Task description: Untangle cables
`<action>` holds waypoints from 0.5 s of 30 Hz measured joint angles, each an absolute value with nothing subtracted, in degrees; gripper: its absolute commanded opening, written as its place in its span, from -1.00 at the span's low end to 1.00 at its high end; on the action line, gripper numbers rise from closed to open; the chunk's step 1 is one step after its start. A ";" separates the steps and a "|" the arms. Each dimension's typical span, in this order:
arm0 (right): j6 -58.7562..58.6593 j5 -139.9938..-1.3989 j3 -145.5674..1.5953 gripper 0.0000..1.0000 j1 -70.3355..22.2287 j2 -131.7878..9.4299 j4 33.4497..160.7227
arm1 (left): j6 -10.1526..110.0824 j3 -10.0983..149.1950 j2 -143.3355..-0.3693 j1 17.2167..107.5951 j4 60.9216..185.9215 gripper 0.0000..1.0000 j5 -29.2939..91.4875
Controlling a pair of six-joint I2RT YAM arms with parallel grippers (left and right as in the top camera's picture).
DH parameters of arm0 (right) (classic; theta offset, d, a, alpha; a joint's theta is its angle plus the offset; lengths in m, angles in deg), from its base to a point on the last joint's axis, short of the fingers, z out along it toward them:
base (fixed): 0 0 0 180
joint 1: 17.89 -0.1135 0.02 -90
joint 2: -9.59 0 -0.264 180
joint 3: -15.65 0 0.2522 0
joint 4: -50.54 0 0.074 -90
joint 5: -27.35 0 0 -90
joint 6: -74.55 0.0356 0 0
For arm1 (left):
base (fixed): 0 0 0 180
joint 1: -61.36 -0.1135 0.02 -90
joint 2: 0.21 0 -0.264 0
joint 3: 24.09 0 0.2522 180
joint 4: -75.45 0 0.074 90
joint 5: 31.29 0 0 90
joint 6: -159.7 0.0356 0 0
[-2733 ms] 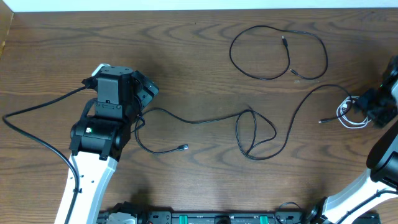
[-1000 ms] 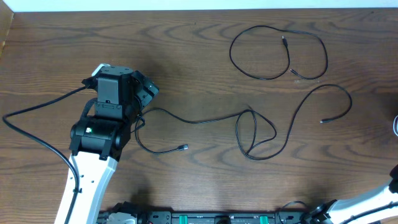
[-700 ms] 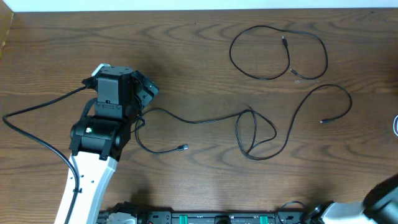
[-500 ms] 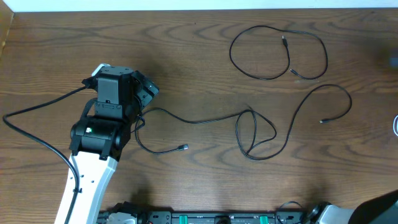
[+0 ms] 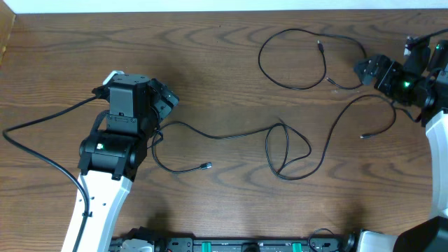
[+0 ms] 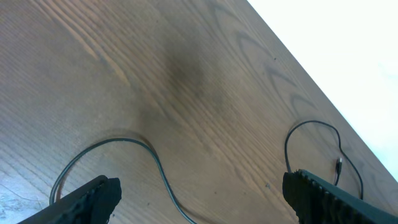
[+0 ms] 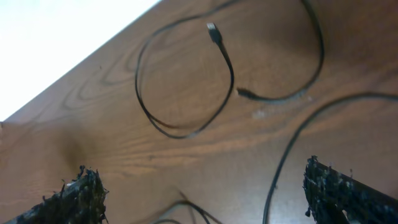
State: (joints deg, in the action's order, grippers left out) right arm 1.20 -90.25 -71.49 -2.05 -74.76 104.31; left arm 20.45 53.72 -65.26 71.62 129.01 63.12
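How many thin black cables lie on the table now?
2. The looped cable lies at the far side, near the right gripper; the long cable runs from the left gripper across the middle. More may hide under the right arm.

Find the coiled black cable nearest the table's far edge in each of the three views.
Overhead: the coiled cable lies upper right.
Left wrist: the coiled cable is a small loop at the far right, plug showing.
Right wrist: the coiled cable is large, across the top centre.
Shared landmark: the white strip beyond the far edge of the table.
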 measured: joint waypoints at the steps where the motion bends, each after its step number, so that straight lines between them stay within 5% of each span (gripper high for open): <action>1: 1.09 -90.18 -71.49 0.98 -1.99 -74.59 105.12 | 20.45 53.72 -65.26 71.62 129.09 0.79 63.05; 15: -2.82 -84.50 -71.45 0.99 -1.99 -61.85 114.41 | 20.53 53.72 -65.24 71.62 137.31 0.77 63.42</action>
State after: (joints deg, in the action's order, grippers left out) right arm -2.82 -84.50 -71.45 -1.99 -61.85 114.41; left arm 20.53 53.72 -65.24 71.62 137.31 63.42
